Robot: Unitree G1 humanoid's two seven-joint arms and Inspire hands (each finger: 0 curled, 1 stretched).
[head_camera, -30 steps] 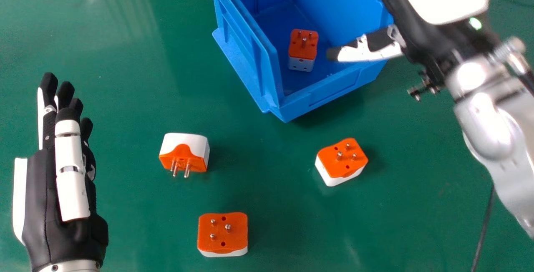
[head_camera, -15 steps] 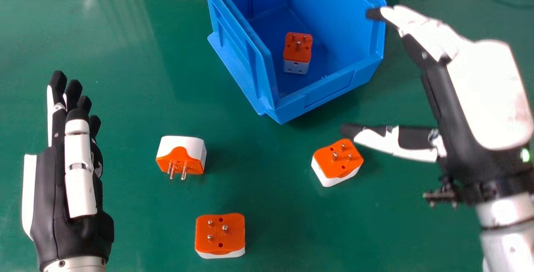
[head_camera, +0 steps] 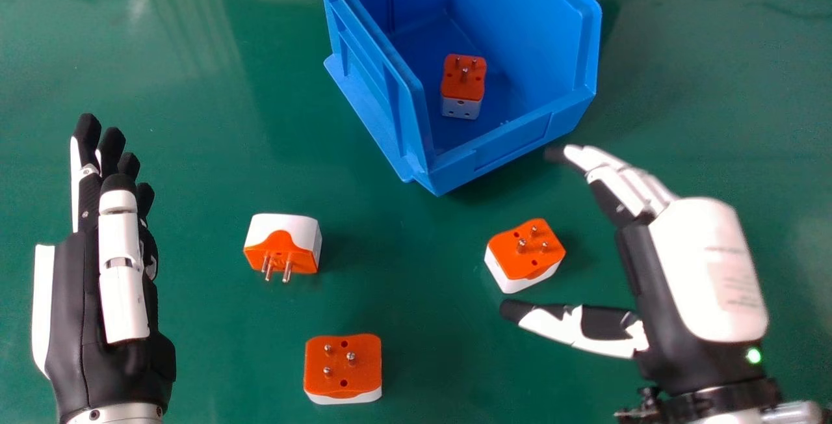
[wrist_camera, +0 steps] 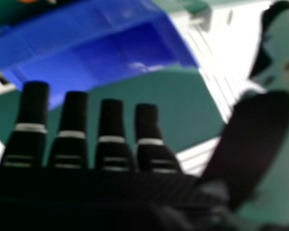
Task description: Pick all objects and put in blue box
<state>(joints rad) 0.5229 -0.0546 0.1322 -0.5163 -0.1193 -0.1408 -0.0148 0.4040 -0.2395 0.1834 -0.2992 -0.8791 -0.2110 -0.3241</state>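
— Where do you have the right plug?
— You have the right plug [head_camera: 525, 251] on the green table [head_camera: 416, 307], with its pins up, near the tips of your right hand [head_camera: 707, 268]. They do not touch.

— And how is this hand of yours?
— It is apart: your fingers [head_camera: 627, 183] are straight, and your thumb [head_camera: 578, 330] stands well away from them.

— The other plugs, where are they for you?
— You see the near plug [head_camera: 343, 369] closest to you, pins up. The left plug [head_camera: 283, 242] lies farther away, with its pins toward you. The boxed plug [head_camera: 463, 89] is already inside your blue box [head_camera: 513, 147], also pins up.

— Where is this box?
— It stands beyond the three plugs on the table. In your right hand view, it is past the fingers.

— And your left hand [head_camera: 107, 281]?
— It is at the left side of your head view, also apart, with the fingers straight.
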